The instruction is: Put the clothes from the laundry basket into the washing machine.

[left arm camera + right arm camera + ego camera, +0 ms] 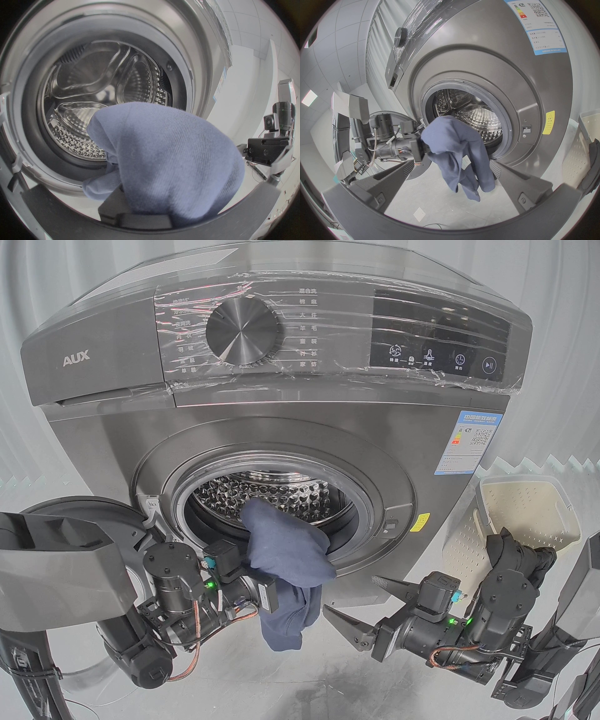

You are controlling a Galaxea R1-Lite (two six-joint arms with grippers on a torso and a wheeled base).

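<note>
Nearest the lens, one navy garment (175, 156) is being held by the left pincer (275, 590) at the mouth of the one washing machine (281, 427), its tail hanging outside the drum (275, 493). Loading is being judged nearly finished: the one laundry basket (531, 509) is showing only a black garment over its rim. The right pincer (350, 596) is being held wide apart, empty.

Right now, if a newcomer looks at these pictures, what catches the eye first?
A navy garment is draped over the left gripper, at the open mouth of the washing machine, partly hanging outside. To its right, the right gripper stands open, before the cream laundry basket.
</note>
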